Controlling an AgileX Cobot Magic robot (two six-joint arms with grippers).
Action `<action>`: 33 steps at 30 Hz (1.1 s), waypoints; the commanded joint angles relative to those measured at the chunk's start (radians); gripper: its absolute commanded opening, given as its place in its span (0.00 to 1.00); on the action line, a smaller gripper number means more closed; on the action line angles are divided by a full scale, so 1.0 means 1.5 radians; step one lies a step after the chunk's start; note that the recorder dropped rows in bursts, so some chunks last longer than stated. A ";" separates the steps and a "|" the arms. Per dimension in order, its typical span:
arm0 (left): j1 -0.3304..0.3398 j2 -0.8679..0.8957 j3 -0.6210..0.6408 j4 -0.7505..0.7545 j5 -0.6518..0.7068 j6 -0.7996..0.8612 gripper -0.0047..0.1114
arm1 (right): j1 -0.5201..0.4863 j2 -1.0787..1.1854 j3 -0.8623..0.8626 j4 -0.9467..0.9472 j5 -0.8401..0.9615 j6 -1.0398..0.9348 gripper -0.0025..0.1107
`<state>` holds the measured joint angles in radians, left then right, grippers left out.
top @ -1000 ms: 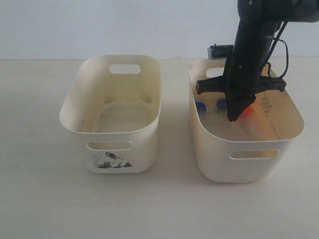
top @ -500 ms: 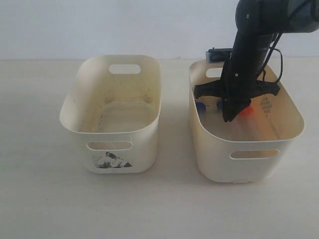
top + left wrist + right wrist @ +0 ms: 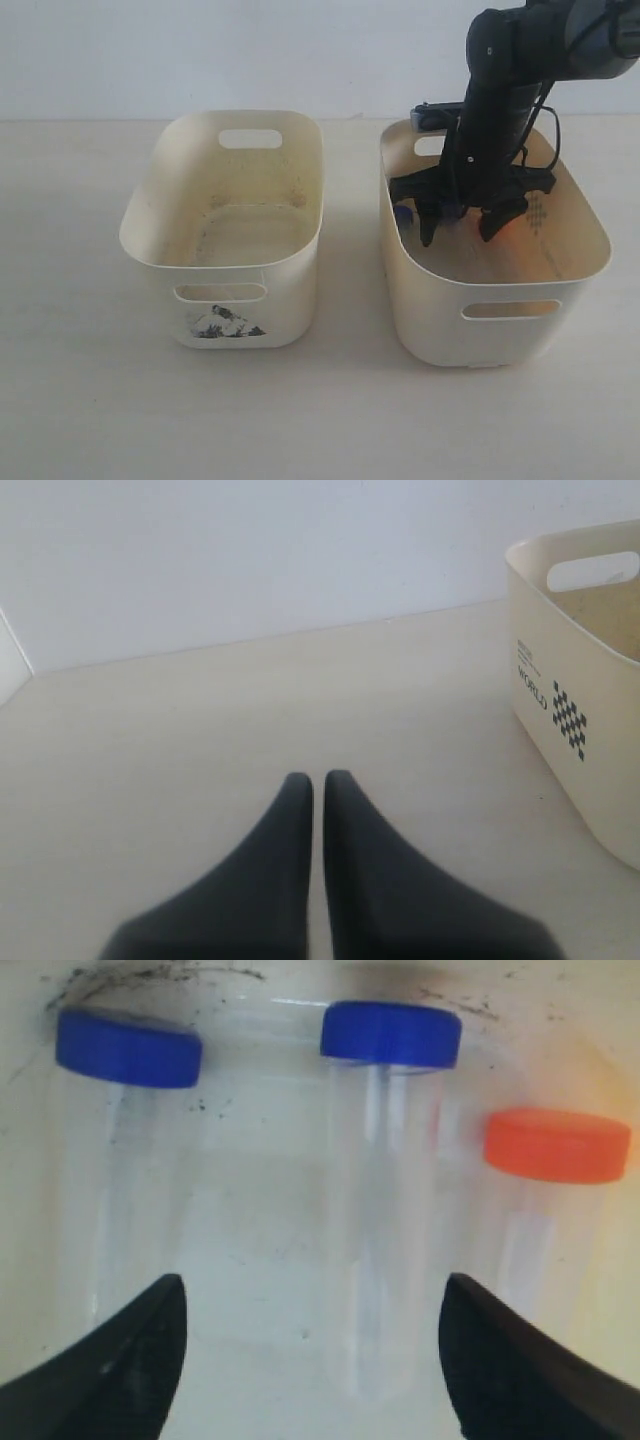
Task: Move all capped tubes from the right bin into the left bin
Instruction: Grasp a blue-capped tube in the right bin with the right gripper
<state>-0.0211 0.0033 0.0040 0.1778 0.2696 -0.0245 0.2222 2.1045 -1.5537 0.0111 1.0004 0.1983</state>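
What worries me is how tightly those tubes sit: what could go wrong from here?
The open right gripper straddles the middle blue tube, but its fingers sit close to the other blue tube and the orange tube; closing may knock or pinch one.
The clear, round tube may also slip when lifted.

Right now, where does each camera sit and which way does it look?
Exterior: off the arms, facing left bin, right bin and right tool inside it.
Left wrist: behind shut left tool, looking across table at a cream bin.
Right wrist: behind open right tool, facing three capped tubes.
Exterior and right wrist share that tool.
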 commanded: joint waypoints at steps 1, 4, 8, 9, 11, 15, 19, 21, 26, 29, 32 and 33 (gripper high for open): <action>0.001 -0.002 -0.003 -0.001 -0.005 -0.008 0.08 | -0.003 0.001 -0.002 -0.028 -0.013 0.015 0.62; 0.001 -0.002 -0.003 -0.001 -0.007 -0.008 0.08 | -0.003 0.001 -0.002 -0.028 -0.028 0.020 0.62; 0.001 -0.002 -0.003 -0.001 -0.007 -0.008 0.08 | -0.003 0.001 -0.002 -0.028 -0.037 0.023 0.62; 0.001 -0.002 -0.003 -0.001 -0.007 -0.008 0.08 | -0.003 0.001 -0.002 -0.028 -0.038 0.023 0.62; 0.001 -0.002 -0.003 -0.001 -0.007 -0.008 0.08 | -0.003 0.007 -0.002 -0.032 -0.038 0.023 0.56; 0.001 -0.002 -0.003 -0.001 -0.005 -0.008 0.08 | -0.003 0.044 -0.002 -0.033 -0.032 0.023 0.45; 0.001 -0.002 -0.003 -0.001 -0.005 -0.008 0.08 | -0.003 0.071 -0.002 -0.033 -0.021 0.037 0.46; 0.001 -0.002 -0.003 -0.001 -0.005 -0.008 0.08 | -0.003 0.067 -0.002 -0.033 -0.020 0.038 0.46; 0.001 -0.002 -0.003 -0.001 -0.005 -0.008 0.08 | -0.003 0.040 -0.007 -0.033 -0.017 0.038 0.46; 0.001 -0.002 -0.003 -0.001 -0.005 -0.008 0.08 | -0.003 0.021 -0.027 -0.033 0.006 0.038 0.46; 0.001 -0.002 -0.003 -0.001 -0.005 -0.008 0.08 | -0.003 0.012 -0.037 -0.033 0.024 0.042 0.46; 0.001 -0.002 -0.003 -0.001 -0.005 -0.008 0.08 | -0.003 0.008 -0.037 -0.033 0.024 0.042 0.46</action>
<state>-0.0211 0.0033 0.0040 0.1778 0.2696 -0.0245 0.2222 2.1428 -1.5987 -0.0365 1.0163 0.2544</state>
